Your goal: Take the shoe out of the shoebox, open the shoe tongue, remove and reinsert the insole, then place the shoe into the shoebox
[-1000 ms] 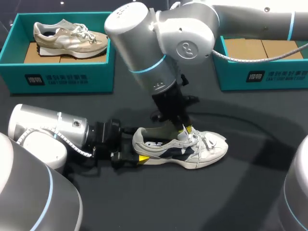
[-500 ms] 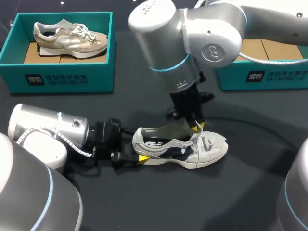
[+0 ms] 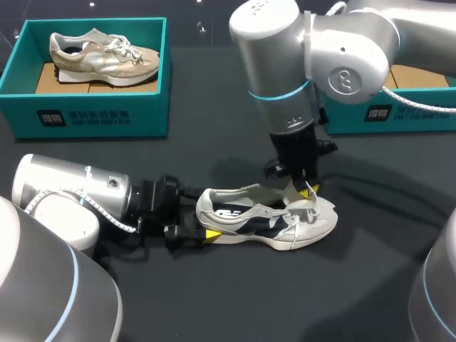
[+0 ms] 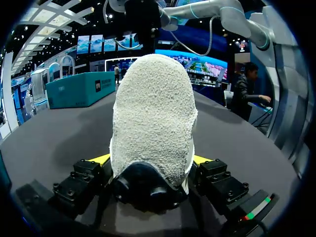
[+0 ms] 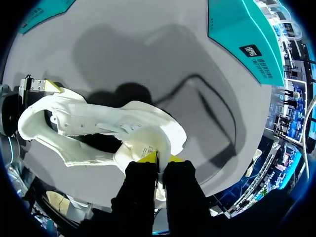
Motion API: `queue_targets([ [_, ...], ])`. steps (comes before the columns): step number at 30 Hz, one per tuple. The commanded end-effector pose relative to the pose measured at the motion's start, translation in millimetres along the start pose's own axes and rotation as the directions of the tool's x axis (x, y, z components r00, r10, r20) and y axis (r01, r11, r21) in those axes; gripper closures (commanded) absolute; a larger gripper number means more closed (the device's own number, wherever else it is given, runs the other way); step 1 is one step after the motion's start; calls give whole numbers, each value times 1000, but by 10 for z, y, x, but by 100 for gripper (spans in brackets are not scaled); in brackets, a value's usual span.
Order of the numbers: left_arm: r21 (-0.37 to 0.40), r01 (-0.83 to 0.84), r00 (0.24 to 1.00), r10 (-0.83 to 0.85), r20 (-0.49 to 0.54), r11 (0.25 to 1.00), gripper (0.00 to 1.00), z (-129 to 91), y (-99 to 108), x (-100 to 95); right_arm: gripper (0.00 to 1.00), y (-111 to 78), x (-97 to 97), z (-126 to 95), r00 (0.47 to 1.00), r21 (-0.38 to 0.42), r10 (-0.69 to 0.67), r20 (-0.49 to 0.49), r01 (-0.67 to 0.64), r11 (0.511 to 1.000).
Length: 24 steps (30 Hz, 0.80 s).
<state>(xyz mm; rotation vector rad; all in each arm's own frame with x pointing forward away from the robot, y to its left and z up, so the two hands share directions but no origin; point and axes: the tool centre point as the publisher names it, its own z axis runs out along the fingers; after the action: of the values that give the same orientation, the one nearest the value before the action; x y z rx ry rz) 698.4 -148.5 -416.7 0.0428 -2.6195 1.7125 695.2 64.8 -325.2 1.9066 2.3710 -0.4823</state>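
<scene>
A white and navy shoe stands on its sole on the dark table, toe pointing right. My left gripper has the heel between its yellow tips, one finger touching on each side. My right gripper hangs over the tongue and laces, shut on the end of the pale tongue. In the right wrist view the tongue's rounded end sits just ahead of that gripper, above the shoe.
At the back left a teal shoebox holds a beige shoe. Another teal shoebox stands at the back right, its cardboard floor partly behind my right arm. Dark table lies in front of the shoe.
My right arm has moved right, pulling the tongue toward the toe. The left arm and the shoe have stayed put.
</scene>
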Motion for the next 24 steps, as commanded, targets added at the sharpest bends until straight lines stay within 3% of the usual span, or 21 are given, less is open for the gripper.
queue_targets([
  [1,-3,-1,1000,1,0,1000,100,4,50,-11,97,-7,-76,115,1000,1,13,-26,-13,1000],
  [4,-3,-1,1000,1,0,1000,100,4,50,-11,74,-9,-106,187,999,5,27,-25,-27,1000],
  [8,-3,-1,1000,1,0,1000,100,4,50,-11,71,-16,-156,256,999,3,37,-27,-37,999],
  [14,-3,-1,1000,1,0,1000,100,4,50,-11,55,-32,-211,280,998,35,62,-5,-62,997],
  [15,-3,-1,1000,1,0,1000,100,4,50,-11,44,-41,-224,264,998,39,69,4,-69,997],
  [16,-3,-1,1000,1,0,1000,100,4,50,-11,38,-47,-233,253,997,43,71,9,-72,997],
  [20,-3,-1,1000,1,0,1000,100,4,50,-11,29,-108,-281,97,996,43,82,45,-84,996],
  [24,-3,-1,1000,1,0,1000,100,4,50,-11,23,-193,-299,-202,992,17,73,99,-75,997],
])
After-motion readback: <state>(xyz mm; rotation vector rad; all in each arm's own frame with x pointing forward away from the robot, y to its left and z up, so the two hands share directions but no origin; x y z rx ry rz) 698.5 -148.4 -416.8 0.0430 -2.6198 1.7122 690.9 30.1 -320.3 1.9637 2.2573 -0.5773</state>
